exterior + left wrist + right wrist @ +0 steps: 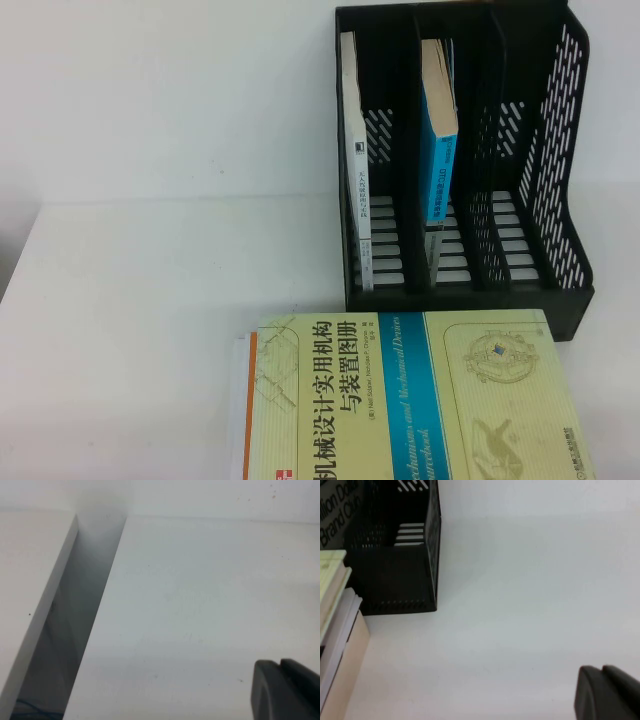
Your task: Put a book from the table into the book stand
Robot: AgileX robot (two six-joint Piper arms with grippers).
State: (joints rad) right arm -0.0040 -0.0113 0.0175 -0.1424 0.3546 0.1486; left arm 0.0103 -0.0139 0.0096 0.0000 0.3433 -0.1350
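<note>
The large pale yellow-green book [420, 400] with a blue band lies flat at the near edge of the white table [130, 320], in front of the black book stand [565, 150]. Its corner shows in the right wrist view [330, 575], next to the stand [395, 580]. Neither gripper shows in the high view. My left gripper [280, 667] is shut and empty over bare table, away from the book. My right gripper [602, 672] is shut and empty over bare table, to the side of the stand and the book.
The stand holds a white book [352, 150] in its left slot and a smaller blue-spined book [440, 150] in the second slot. A white book with an orange edge [245, 400] lies under the yellow-green one. A dark gap [75, 630] runs beside the table by the left gripper.
</note>
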